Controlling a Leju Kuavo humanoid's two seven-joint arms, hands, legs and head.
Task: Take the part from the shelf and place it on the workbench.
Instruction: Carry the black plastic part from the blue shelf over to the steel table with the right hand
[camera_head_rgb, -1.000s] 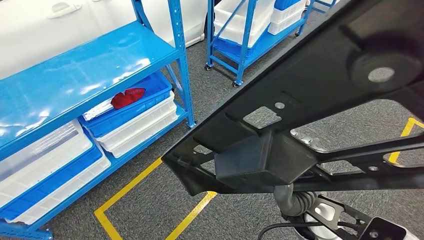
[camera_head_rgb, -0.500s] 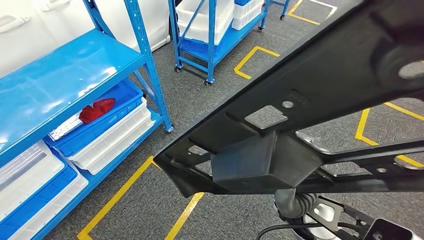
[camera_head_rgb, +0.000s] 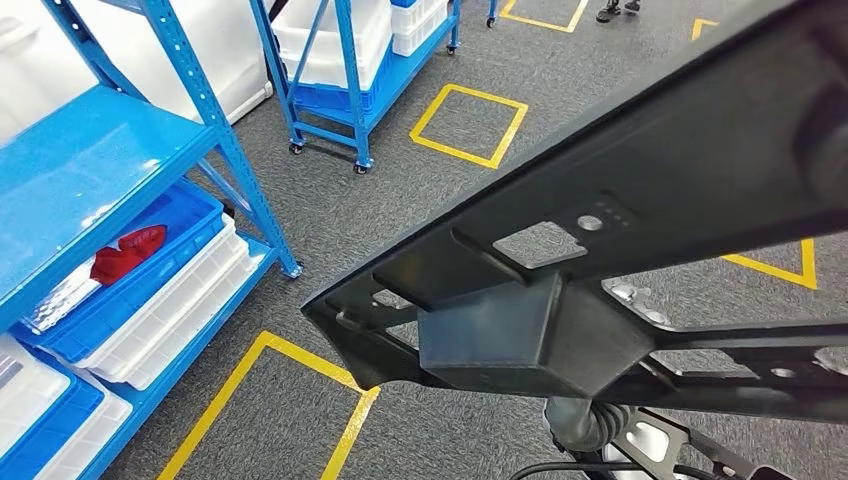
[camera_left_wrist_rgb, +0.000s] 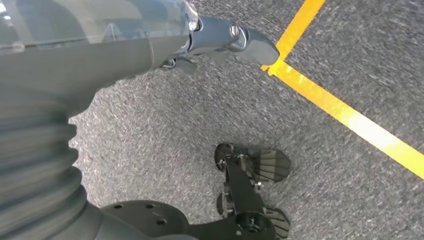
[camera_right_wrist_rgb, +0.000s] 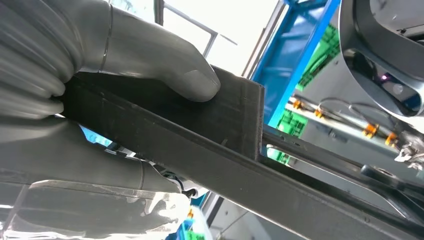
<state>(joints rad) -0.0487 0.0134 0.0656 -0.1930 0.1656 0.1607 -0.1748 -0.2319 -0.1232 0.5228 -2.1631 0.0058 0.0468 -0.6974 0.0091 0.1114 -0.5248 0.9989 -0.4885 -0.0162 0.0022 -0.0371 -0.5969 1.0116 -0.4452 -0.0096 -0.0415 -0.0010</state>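
Note:
A large black plastic part (camera_head_rgb: 650, 200) with cut-outs and a boxy block on it spans the head view close to the camera, above the floor. In the right wrist view my right hand (camera_right_wrist_rgb: 100, 65) grips the part (camera_right_wrist_rgb: 210, 145) by its edge, with the grey thumb pressed on one face and the fingers under it. My left hand (camera_left_wrist_rgb: 225, 40) hangs over the grey carpet with nothing in it and its fingers stretched out. The blue shelf (camera_head_rgb: 90, 170) stands at the left of the head view, apart from the part.
A blue bin (camera_head_rgb: 170, 240) on the shelf's lower level holds a red piece (camera_head_rgb: 128, 252), with white bins (camera_head_rgb: 170, 320) under it. A blue wheeled rack (camera_head_rgb: 340, 70) with white bins stands behind. Yellow tape squares (camera_head_rgb: 470, 125) mark the grey carpet.
The whole picture has shifted: the camera turned away from the shelf, which slid left and partly out of the picture. The black part stays in the same place before the camera.

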